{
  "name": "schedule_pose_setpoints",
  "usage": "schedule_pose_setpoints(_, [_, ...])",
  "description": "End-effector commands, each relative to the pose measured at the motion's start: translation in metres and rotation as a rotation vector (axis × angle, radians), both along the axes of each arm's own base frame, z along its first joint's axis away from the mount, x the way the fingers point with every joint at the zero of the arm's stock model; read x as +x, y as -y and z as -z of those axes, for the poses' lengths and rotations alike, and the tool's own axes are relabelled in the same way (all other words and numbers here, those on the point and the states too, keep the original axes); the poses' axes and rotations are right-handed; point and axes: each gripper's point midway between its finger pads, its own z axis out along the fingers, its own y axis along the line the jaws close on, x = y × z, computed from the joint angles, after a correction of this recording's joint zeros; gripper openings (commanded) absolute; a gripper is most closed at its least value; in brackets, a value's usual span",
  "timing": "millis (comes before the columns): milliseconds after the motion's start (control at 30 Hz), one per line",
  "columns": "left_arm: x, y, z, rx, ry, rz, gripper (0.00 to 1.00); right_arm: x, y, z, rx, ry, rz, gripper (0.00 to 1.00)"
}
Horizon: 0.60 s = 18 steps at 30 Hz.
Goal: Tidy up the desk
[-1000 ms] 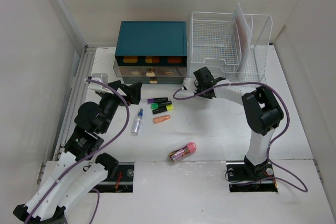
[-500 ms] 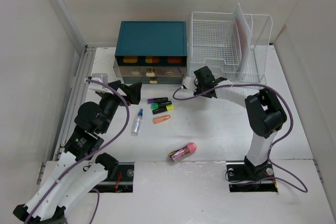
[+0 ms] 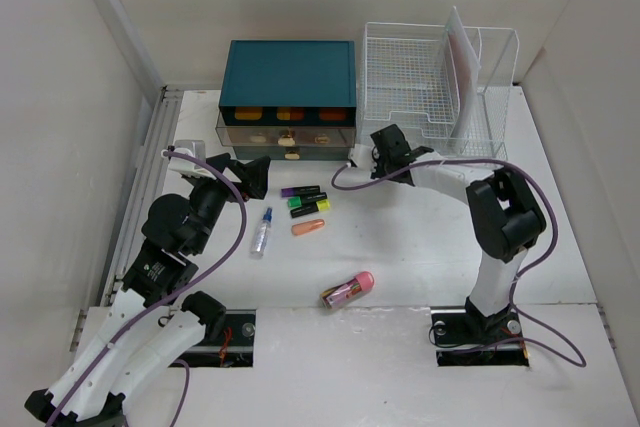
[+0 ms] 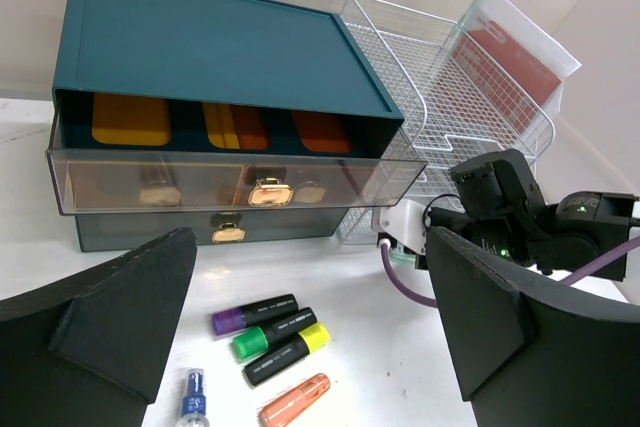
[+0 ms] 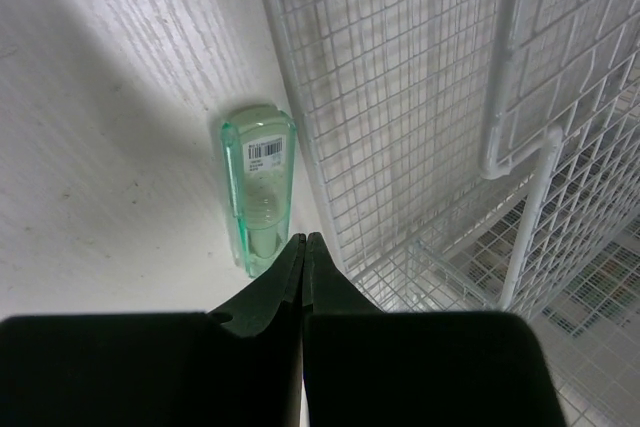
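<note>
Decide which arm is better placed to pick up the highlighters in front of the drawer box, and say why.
Left, probably. The left fingers stand open with the highlighters framed just ahead of them on the desk. The right fingers are shut, over by the wire rack, pointing at a green case.

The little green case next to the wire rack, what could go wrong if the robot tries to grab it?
1. The right gripper is shut, so pushing down now might just shove the green case along the desk.
2. The case lies close beside the wire rack, so an opening finger could catch on the wires.
</note>
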Motion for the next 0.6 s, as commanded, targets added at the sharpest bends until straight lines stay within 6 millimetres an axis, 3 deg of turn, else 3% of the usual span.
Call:
schedule_pose_setpoints(0, [-0.001, -0.002, -0.012, -0.018, 0.048, -0.006, 0.99, 0.016, 0.005, -0.007, -0.011, 0.055, 0.009, 0.00])
schedule_pose_setpoints(567, [-0.001, -0.004, -0.012, -0.019, 0.047, -0.015, 0.99, 0.016, 0.002, 0.007, -0.023, -0.042, -0.053, 0.00])
